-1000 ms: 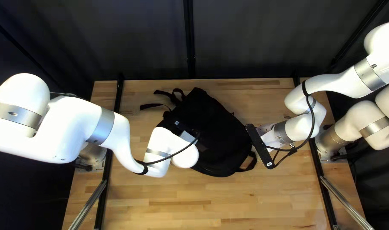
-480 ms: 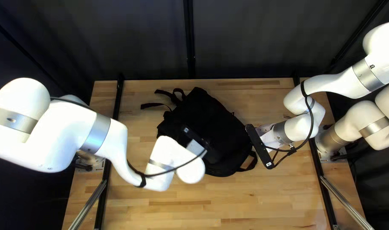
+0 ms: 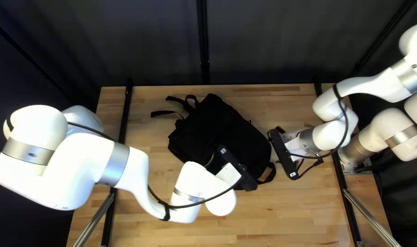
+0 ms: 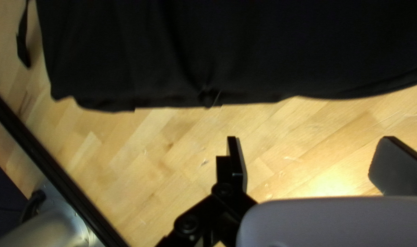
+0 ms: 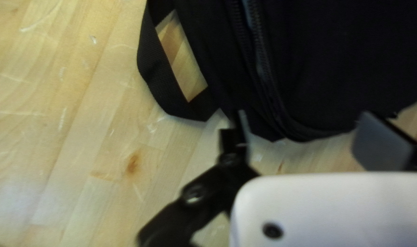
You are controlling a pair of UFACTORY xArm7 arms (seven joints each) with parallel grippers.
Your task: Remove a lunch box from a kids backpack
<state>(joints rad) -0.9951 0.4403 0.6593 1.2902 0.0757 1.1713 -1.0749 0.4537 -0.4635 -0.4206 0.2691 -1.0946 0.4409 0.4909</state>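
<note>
My left pincer (image 3: pixel 239 170) and right pincer (image 3: pixel 284 153) stood wide. Ahead of both, the black backpack (image 3: pixel 217 128) lay on the table (image 3: pixel 181 228); its inside, and any lunch box, were hidden from me.

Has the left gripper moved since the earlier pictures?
Yes, the left gripper moved toward the black rail at the top left view's right, and toward its bottom.

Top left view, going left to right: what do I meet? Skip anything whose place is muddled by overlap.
Left black rail → tip of the backpack's loose strap → backpack's main body → black bar on my right arm's wrist → my right arm's base.
</note>
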